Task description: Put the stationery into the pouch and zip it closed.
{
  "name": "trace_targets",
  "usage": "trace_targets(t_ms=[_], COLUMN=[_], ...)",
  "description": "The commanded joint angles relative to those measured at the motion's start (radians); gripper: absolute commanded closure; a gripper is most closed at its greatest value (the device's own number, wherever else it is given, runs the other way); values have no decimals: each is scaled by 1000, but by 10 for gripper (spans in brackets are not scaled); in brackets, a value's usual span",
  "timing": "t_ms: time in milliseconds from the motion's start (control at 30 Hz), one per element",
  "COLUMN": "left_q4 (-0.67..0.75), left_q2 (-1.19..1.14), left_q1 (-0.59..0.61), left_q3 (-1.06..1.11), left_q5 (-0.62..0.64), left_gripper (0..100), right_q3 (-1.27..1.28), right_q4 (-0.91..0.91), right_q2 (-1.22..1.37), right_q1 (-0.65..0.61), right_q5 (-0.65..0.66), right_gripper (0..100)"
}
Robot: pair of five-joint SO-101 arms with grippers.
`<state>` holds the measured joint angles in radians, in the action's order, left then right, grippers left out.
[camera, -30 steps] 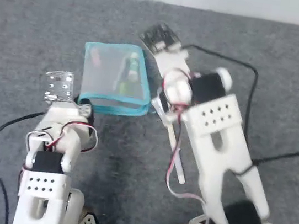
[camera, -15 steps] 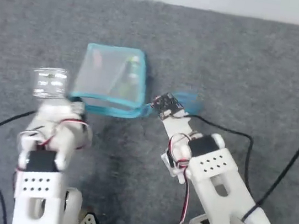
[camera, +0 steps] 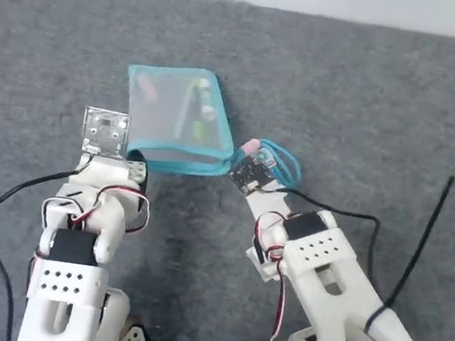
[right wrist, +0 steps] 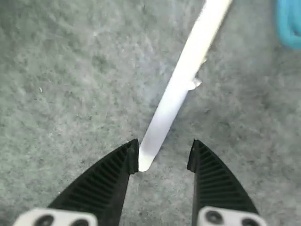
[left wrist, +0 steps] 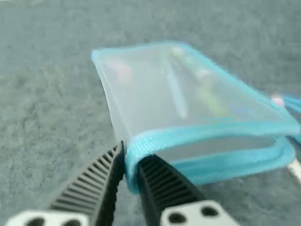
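Observation:
A translucent pouch (camera: 171, 116) with a teal zip edge lies on the grey mat, with pink and green stationery (camera: 200, 109) showing through it. My left gripper (left wrist: 130, 159) is shut on the pouch's (left wrist: 188, 99) teal edge at its near left corner; in the high view that gripper (camera: 137, 158) sits just below the pouch. A white pen (right wrist: 186, 84) lies on the mat, its tip between the fingers of my open right gripper (right wrist: 162, 151). The right arm's wrist (camera: 253, 172) hangs to the right of the pouch, over the pen.
A teal cord loop (camera: 282, 163) with a small pink piece (camera: 250, 147) lies on the mat right of the pouch. Black cables (camera: 421, 240) trail from both arms. Grey mat stretches away behind the pouch and to both sides.
The right arm drew back from the pouch's right end toward the near side and came down over the white pen. The left arm wobbled and returned to the pouch's corner.

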<state>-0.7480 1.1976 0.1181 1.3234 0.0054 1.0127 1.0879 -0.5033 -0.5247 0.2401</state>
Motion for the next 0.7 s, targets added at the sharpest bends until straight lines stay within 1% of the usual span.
trace_targets(t_ms=[0,200,267,333,367,433,467,533,667], left_q4=[58,58,58,57,57,57,57,57,58], left_q2=[20,23,23,23,23,23,23,20,17], left_q1=[12,12,14,14,12,12,12,12,12], left_q3=[-10,-8,-8,-8,-8,-8,-8,-8,-7], left_q5=[15,15,15,15,15,15,15,15,20], left_gripper=[989,989,989,989,989,989,989,989,989], right_q3=[-5,-6,-11,-11,-11,-12,-15,-52,-239], right_q4=[-24,-101,-105,-117,-117,-113,-113,-79,87], right_q2=[70,200,225,229,229,229,229,229,228], right_q1=[-10,-4,-4,-2,-1,19,36,82,208], right_q5=[32,2,0,6,8,8,9,11,81], right_gripper=[823,828,887,980,998,972,982,993,993])
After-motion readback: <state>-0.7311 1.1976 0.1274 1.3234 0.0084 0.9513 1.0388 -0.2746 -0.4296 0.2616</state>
